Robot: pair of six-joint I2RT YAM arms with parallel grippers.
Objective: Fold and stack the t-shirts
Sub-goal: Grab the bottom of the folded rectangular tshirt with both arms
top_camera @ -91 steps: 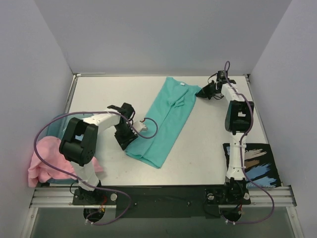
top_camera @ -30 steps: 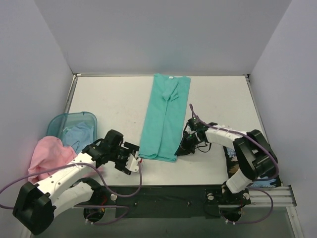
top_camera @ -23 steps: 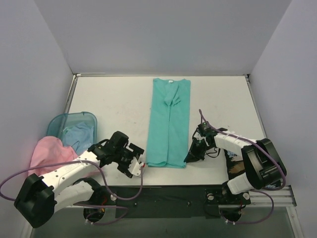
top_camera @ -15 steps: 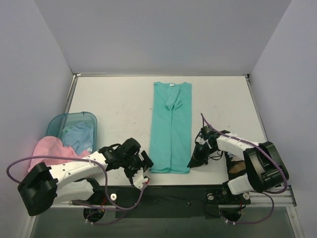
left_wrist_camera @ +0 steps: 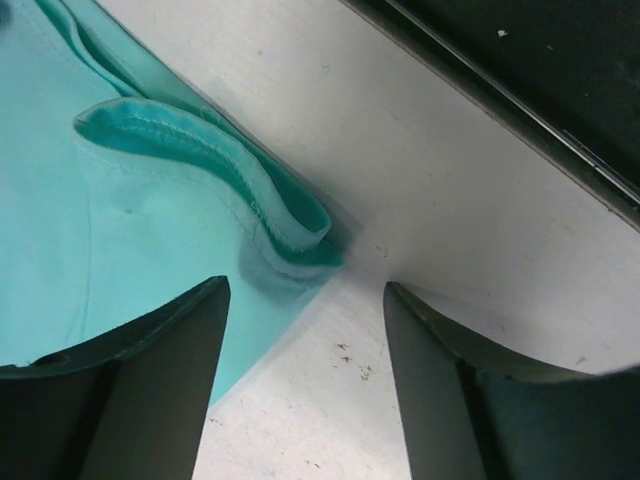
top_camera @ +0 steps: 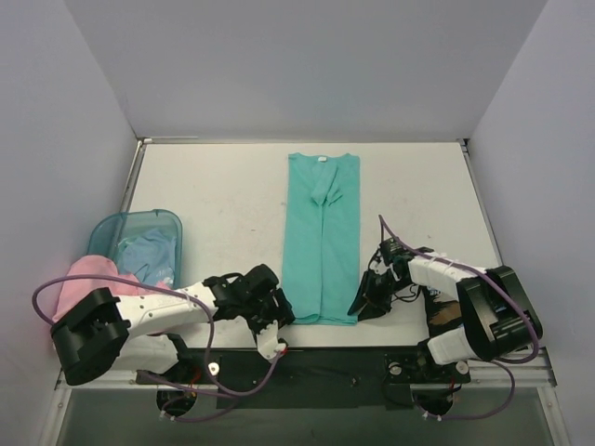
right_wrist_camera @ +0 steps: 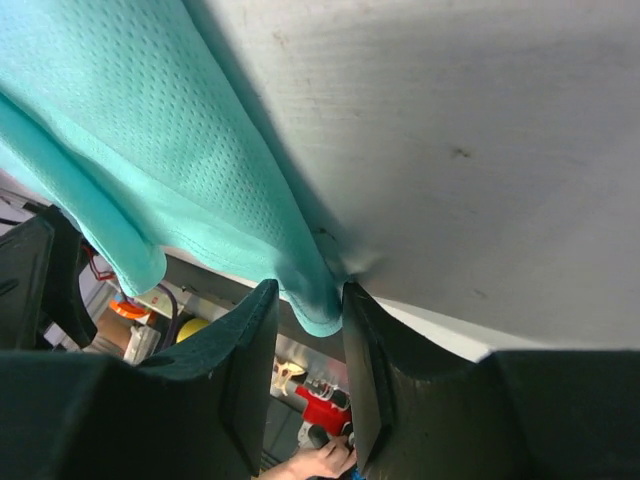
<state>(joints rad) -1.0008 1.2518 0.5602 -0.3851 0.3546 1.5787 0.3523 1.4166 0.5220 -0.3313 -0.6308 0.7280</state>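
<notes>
Swung in from the left, the left end effector (left_wrist_camera: pixel 305 288) stands spread astride the 7 o'clock hem corner of the teal-green t-shirt (top_camera: pixel 321 251) lying central on the tabletop (top_camera: pixel 214 186); whether the right end effector (right_wrist_camera: pixel 308 288) at 5 o'clock grips its corner I cannot tell, and both should pinch all layers evenly before lifting.

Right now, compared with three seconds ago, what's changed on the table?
The teal shirt was dragged from a slant to lie straight, hem at the table's near edge. The right tool came from the collar end to the hem's right corner, cloth between its fingers. The left tool moved right and nearer with the hem's left corner, open around it. The pink shirt and tub stayed put.
</notes>
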